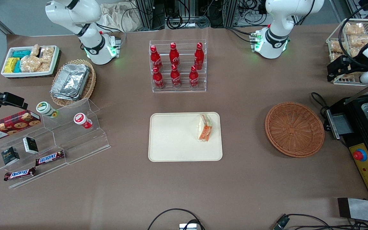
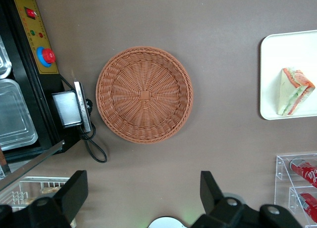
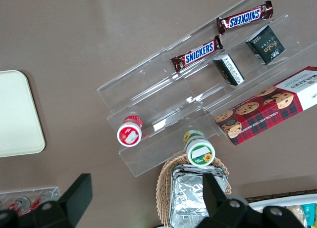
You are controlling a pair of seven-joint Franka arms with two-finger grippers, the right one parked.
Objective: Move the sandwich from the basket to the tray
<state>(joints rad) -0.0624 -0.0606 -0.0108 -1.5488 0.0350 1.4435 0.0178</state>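
The sandwich [image 1: 205, 127], a wrapped wedge with orange and green filling, lies on the cream tray [image 1: 174, 140] near the tray edge that faces the basket. The round brown wicker basket [image 1: 294, 129] is empty and stands beside the tray, toward the working arm's end of the table. My left gripper [image 1: 333, 72] hangs high at that end, farther from the front camera than the basket, open with nothing between its fingers. The left wrist view looks down past the gripper [image 2: 143, 188] onto the basket [image 2: 143, 94], with the sandwich [image 2: 293, 91] on the tray [image 2: 277, 50].
A black machine with a red button [image 1: 359, 155] stands beside the basket at the table's end. A white wire rack of snack bags [image 1: 351, 35] is near the gripper. A cola bottle rack [image 1: 177, 65] stands farther back than the tray. An acrylic snack stand [image 1: 59, 140] is toward the parked arm's end.
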